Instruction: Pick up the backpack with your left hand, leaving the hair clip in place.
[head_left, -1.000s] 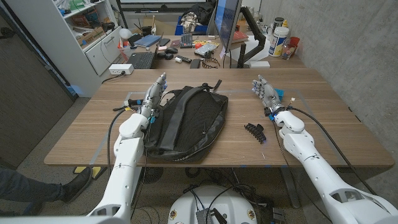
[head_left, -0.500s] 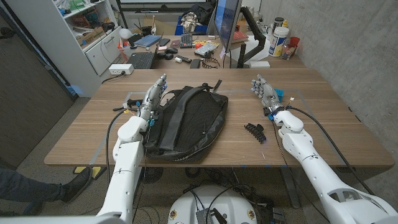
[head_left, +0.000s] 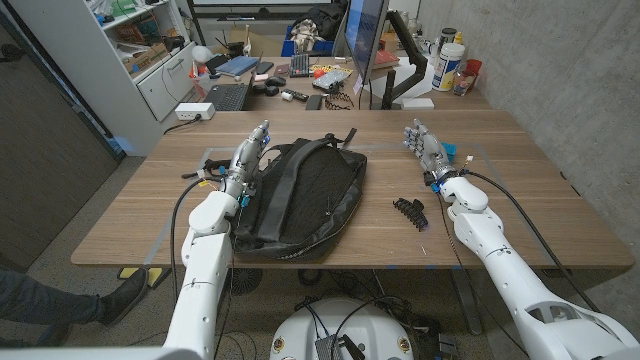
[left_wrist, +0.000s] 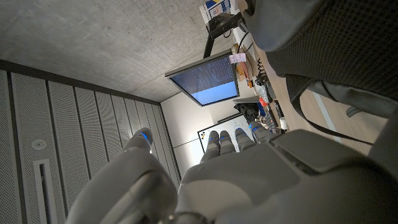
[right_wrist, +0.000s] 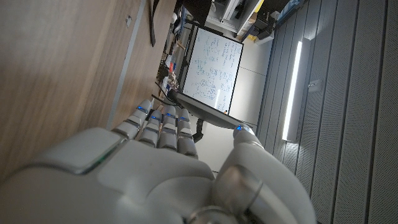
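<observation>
A black backpack (head_left: 300, 195) lies flat in the middle of the wooden table (head_left: 520, 190), straps up; its mesh fabric (left_wrist: 348, 43) is close in the left wrist view. My left hand (head_left: 246, 157) stands at the backpack's left edge, fingers straight and pointing away, holding nothing; its palm (left_wrist: 230, 168) is seen in the left wrist view. A black hair clip (head_left: 408, 210) lies on the table to the right of the backpack. My right hand (head_left: 426, 148) stands beyond the clip near the far right, fingers apart and empty, its palm (right_wrist: 149, 155) above bare wood.
A monitor (head_left: 364, 40) on a stand, a keyboard (head_left: 228, 96), bottles (head_left: 450, 65) and clutter sit on the desk behind the table. A white shelf unit (head_left: 140, 50) stands at the back left. Cables hang off both arms. A person's shoe (head_left: 125, 290) is on the floor at left.
My left arm has shifted slightly back along the backpack's left edge. The right hand, backpack and hair clip are unchanged.
</observation>
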